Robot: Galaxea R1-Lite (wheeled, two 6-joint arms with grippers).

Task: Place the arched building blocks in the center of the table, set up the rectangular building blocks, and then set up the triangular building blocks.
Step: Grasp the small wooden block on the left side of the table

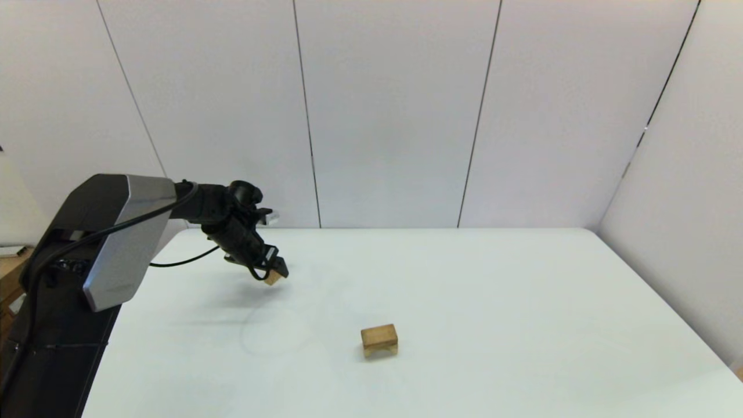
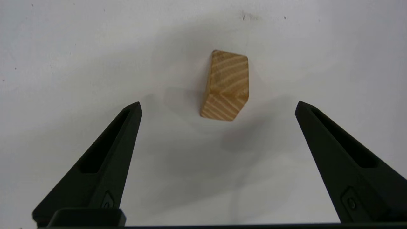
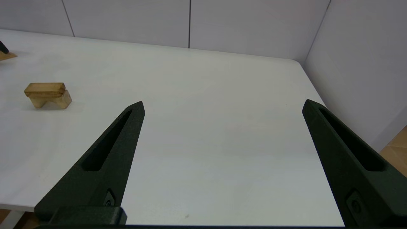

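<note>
The left gripper (image 2: 217, 106) is hovering, jaws spread, over a grainy wooden triangular block (image 2: 226, 85). A rectangular slab (image 1: 378, 333) is capping the arch (image 1: 380, 348). The right gripper (image 3: 222, 106) is gaping, parked

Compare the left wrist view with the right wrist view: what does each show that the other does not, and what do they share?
Only the left wrist view shows the triangular block close up, lying on the table beyond the open left gripper, untouched by its fingers. Only the right wrist view shows the rectangular block lying on top of the arched block, the table's far corner and the wall panels, seen past the open right gripper. Both share the white tabletop and two spread black fingers holding nothing.
</note>
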